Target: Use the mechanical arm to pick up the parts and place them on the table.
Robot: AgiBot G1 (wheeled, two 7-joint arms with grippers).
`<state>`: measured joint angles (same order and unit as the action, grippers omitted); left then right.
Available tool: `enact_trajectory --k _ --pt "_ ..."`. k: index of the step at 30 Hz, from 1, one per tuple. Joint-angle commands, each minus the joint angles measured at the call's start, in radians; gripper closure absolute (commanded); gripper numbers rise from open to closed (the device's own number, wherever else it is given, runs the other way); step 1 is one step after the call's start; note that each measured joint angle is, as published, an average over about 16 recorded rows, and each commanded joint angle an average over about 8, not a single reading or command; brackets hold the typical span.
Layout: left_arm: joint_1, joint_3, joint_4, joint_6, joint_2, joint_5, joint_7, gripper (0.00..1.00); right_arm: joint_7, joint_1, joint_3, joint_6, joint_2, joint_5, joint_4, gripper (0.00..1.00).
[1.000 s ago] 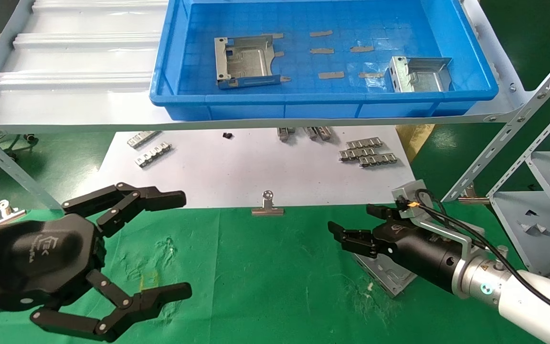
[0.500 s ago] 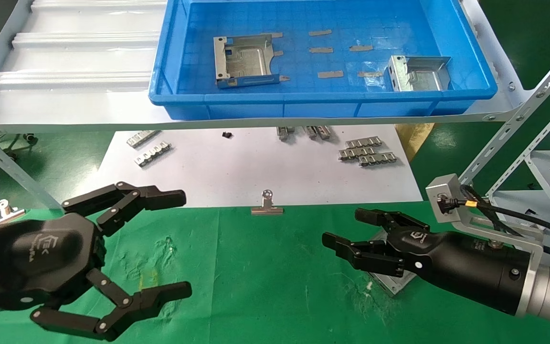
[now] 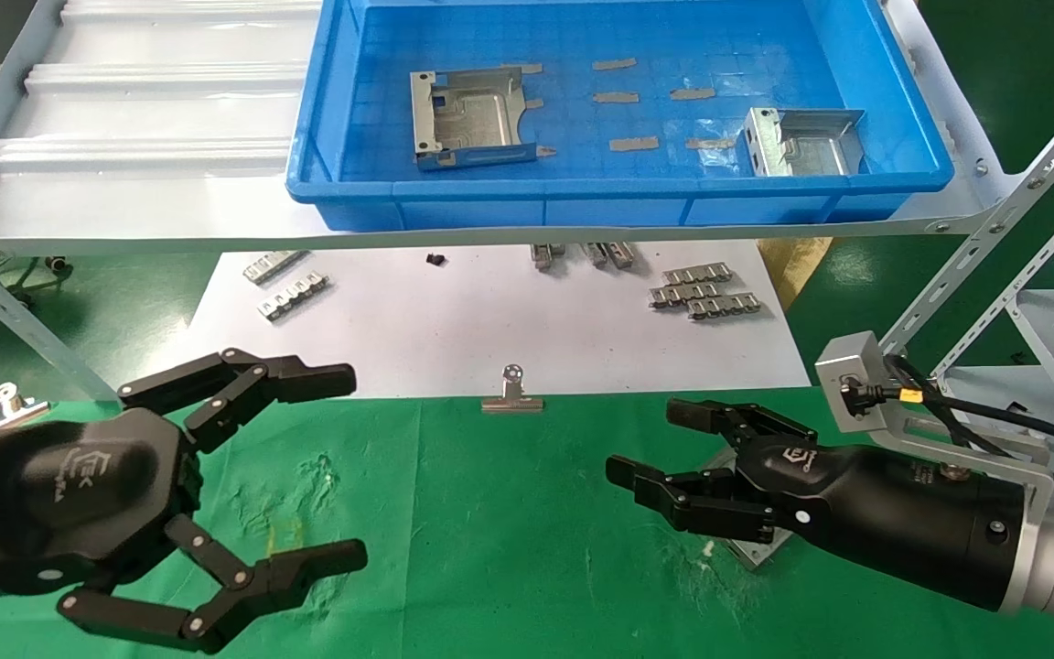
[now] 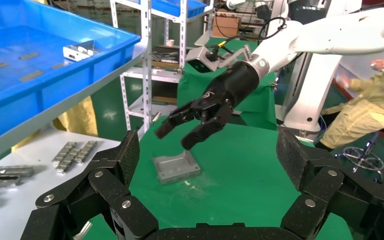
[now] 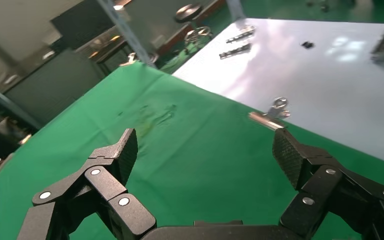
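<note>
Head: my right claw (image 3: 660, 448) hangs wide and empty over the green table (image 3: 490, 549), one bracket (image 3: 756, 552) flat beneath it; two brackets (image 3: 472, 114) in the blue bin (image 3: 582, 197). My left claw (image 3: 344, 467) parked, wide. Left wrist: bracket (image 4: 176, 166) lies apart from the right claw (image 4: 176, 136). Right wrist: fingers (image 5: 115, 155) spread, nothing between.

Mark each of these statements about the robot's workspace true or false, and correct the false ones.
1. Two sheet-metal brackets lie in the blue bin. True: one on its left side, one on its right.
2. The right gripper is clamped on a bracket. False: it is open and empty, above a bracket lying on the green cloth table.
3. The left gripper is open. True.
4. The binder clip sits inside the bin. False: it sits at the white paper's near edge.
</note>
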<state>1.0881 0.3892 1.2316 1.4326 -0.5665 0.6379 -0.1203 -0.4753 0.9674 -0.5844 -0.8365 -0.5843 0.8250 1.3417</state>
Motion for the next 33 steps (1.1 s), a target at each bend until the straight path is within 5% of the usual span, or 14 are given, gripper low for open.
enact_trajectory --k 1,33 --pt "0.0 0.0 0.0 0.0 0.0 0.0 0.0 0.0 0.01 0.003 0.011 -0.022 0.0 -0.004 -0.002 0.0" --pt "0.0 0.0 0.0 0.0 0.0 0.0 0.0 0.0 0.178 0.066 0.188 -0.407 -0.016 -0.059 -0.036 0.0"
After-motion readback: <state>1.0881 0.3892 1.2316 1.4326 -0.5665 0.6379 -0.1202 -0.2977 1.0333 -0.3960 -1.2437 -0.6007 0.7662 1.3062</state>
